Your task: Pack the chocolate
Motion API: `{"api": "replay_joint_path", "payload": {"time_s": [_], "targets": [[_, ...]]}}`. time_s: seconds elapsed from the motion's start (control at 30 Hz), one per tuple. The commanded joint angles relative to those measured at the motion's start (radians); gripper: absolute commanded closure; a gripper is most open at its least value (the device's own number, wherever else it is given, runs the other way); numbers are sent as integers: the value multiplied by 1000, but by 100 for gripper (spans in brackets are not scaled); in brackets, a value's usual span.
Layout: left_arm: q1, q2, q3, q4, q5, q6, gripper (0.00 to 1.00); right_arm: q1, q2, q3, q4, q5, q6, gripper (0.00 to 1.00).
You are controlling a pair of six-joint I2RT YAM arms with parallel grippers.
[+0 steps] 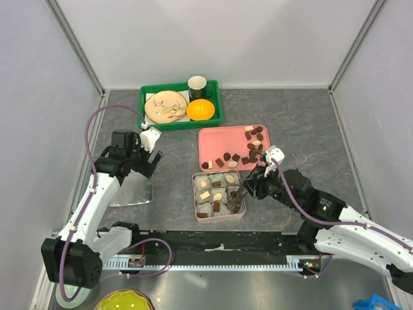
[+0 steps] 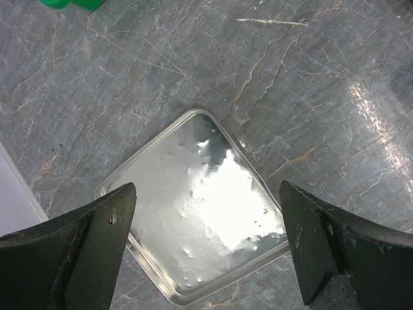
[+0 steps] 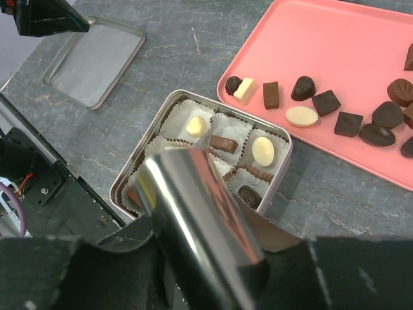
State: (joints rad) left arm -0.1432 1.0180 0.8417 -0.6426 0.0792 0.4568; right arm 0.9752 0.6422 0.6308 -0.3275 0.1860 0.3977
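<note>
Grey, stone-veined bench (image 1: pixel 303 123) lay under pale walls, and most of the chocolate (image 3: pixel 302 116) sat loose on a smooth pink tray (image 3: pixel 335 39) — dark blocks, domed ovals, a few cream pieces — while several more were nested in the square tin (image 3: pixel 282 169) just beside it. Each nested piece rested in a crinkled white paper cup (image 3: pixel 227 123). Our right pincer (image 1: pixel 248 189) clasped a polished metal tool (image 3: pixel 200 219), rounded and mirror-bright, which hung over the tin's near corner. The tool's tip was hidden from us, so we could not tell whether it carried a piece. We judged the step in hand to be setting a piece into a cup. To do that well, we would bring the tool straight down over an unfilled cup and ease the grip slowly, so the piece dropped flat and did not tip onto its neighbour. Then we would lift clear vertically; the thin paper looked ready to crumple or ride up at any sideways drag, and the glossy shells seemed likely to slip on bare metal. Our left pincer (image 2: pixel 206 219) was spread wide and held nothing — it hovered above the tin's shallow lid (image 3: pixel 97 61), a dimpled, reflective sheet with rounded corners lying well apart from the tin.
</note>
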Motion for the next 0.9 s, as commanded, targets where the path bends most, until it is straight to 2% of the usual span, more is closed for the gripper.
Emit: {"api": "replay_joint_path", "payload": {"time_s": [0.0,0.17,0.4,0.5,0.53,0.67,0.77,0.87], "targets": [[1,-18,22,-2,-15,-9,1,5,-12,7,56,33,-11,60],[1,-18,22,-2,-15,-7,1,5,-24,27,45,46,-23,59],[2,-24,33,-6,-13,-7,1,5,-35,139,7,170,-85,65],[1,-30,33,-6,-13,-9,1,5,2,217,-53,344,-131,70],[2,-32,30,-5,-10,-7,1,3,32,265,-86,451,-141,70],[2,-42,11,-5,1,-10,1,-1,167,403,-200,668,-168,68],[2,-53,-15,3,-10,0,1,-49,275,503,-271,685,-175,68],[2,-71,-41,6,-7,13,1,-218,381,573,-340,598,-175,67]]}}
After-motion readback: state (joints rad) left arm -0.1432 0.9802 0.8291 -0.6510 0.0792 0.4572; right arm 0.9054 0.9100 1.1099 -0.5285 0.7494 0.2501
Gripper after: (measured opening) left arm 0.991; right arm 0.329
